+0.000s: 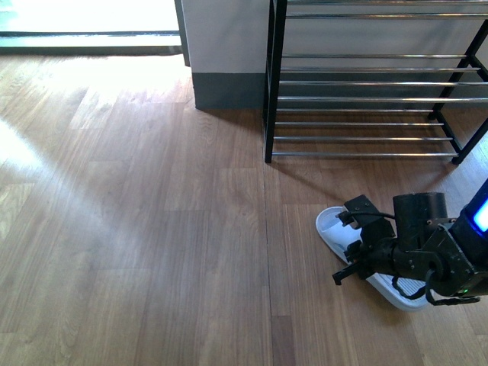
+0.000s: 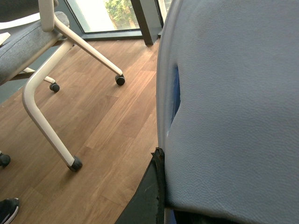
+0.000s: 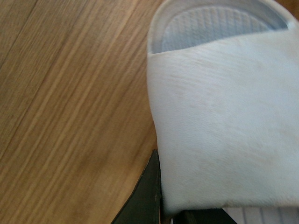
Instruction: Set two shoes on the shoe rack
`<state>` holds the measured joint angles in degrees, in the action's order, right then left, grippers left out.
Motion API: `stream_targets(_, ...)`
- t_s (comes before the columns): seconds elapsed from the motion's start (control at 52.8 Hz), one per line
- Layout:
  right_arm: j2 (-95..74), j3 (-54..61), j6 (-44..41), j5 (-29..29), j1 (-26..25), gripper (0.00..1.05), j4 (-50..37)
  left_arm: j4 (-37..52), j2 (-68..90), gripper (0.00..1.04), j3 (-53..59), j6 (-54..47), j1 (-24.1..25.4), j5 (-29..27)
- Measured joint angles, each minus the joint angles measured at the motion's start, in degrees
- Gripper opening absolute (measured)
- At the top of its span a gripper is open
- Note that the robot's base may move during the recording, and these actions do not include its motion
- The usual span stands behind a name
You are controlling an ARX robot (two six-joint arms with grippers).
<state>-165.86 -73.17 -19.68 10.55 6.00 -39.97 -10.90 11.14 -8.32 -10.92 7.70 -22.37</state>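
One wood-plank floor fills most of the front view. At its far right stands the shoe rack, with black uprights and chrome rod shelves. No shoe rests on the shelves in view. Just left of the rack is a pale wall column with a grey skirting.

The right arm enters from the lower right corner. It is bent low over the floor, with its forearm reaching leftward and slightly toward the rack. The right gripper sits over the pale slide, which lies flat on the floor in front of the rack and apart from it. Its open toe end points toward the rack. The jaws pinch the slide at one edge of its strap. In the right wrist view one dark finger lies against the edge of the strap. The jaws are clamped.

The left arm is out of the front view. In its wrist view the blue-grey slide fills the right side, close to the camera and well clear of the floor. The left gripper has hold of it, with one dark finger against the strap edge and the other hidden.

Beyond stands an office chair on white legs with black castors. The toe of a dark shoe shows at the frame corner.
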Motion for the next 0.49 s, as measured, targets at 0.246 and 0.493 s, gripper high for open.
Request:
stream_targets(0.246,19.98,15.98,-2.47,0.9,-0.52,0.02,-6.93,0.0,0.0,0.02,0.0,0.0,0.0,0.0)
stream_targets(0.493,44.39,33.31,-2.43,2.25,-1.22,0.02,-13.75,0.0,0.0,0.02,0.0,-0.02,0.0,0.0)
